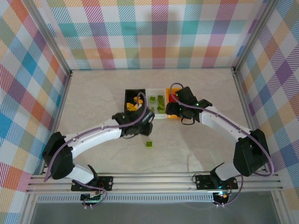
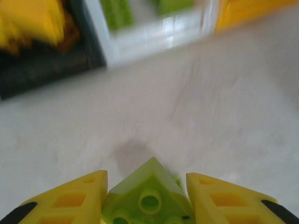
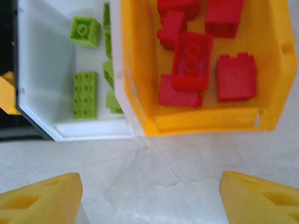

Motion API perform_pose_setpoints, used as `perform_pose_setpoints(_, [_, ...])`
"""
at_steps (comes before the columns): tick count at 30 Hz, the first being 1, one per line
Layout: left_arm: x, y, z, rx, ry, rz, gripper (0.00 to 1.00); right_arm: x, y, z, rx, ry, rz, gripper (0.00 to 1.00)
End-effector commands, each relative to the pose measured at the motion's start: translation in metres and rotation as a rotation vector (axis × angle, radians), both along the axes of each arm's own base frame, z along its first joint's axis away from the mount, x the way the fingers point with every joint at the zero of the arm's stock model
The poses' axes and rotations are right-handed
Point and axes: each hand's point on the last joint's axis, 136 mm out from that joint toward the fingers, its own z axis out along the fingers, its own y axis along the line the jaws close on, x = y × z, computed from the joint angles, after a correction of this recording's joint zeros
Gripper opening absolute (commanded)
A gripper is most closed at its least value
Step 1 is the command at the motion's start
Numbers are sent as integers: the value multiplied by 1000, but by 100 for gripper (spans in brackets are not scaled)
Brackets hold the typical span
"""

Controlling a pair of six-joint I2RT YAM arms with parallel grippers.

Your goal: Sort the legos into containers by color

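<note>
**Sorting nearly done: two green bricks left outside the bins**

We are looking at three bins sitting side by side at the middle of the tabletop (image 1: 93,98): one black bin (image 1: 127,95), one white bin (image 3: 46,70) and one orange bin (image 3: 135,93). The orange bin is holding six red bricks (image 3: 191,63) by our count. The white bin is showing at least four green bricks (image 3: 85,93), some half hidden by its wall. The black bin is carrying a heap of yellow bricks (image 1: 135,100) too bunched for us to count.

The left jaws are pinching a held green brick (image 2: 149,198) on both sides, just in front of the black and white bins. The right jaws are standing wide with nothing between them, hovering at the near edge of the orange bin.

One loose green brick (image 1: 149,144) is lying alone on the tabletop, nearer the arm bases. We are judging that these two green bricks, both bound for the white bin, are all that remains
</note>
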Motion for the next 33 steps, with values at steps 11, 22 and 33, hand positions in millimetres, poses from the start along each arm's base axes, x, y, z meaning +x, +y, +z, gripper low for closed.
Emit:
perform_pose_setpoints(11, [152, -54, -3, -62, 21, 96, 34, -43, -12, -30, 36, 76, 11, 77])
perform_pose_setpoints(22, [187, -66, 46, -150, -18, 130, 71, -97, 29, -50, 60, 115, 159, 78])
perform_pose_setpoints(33, [103, 33, 118, -276, -190, 278, 100, -102, 80, -50, 79, 116, 254, 78])
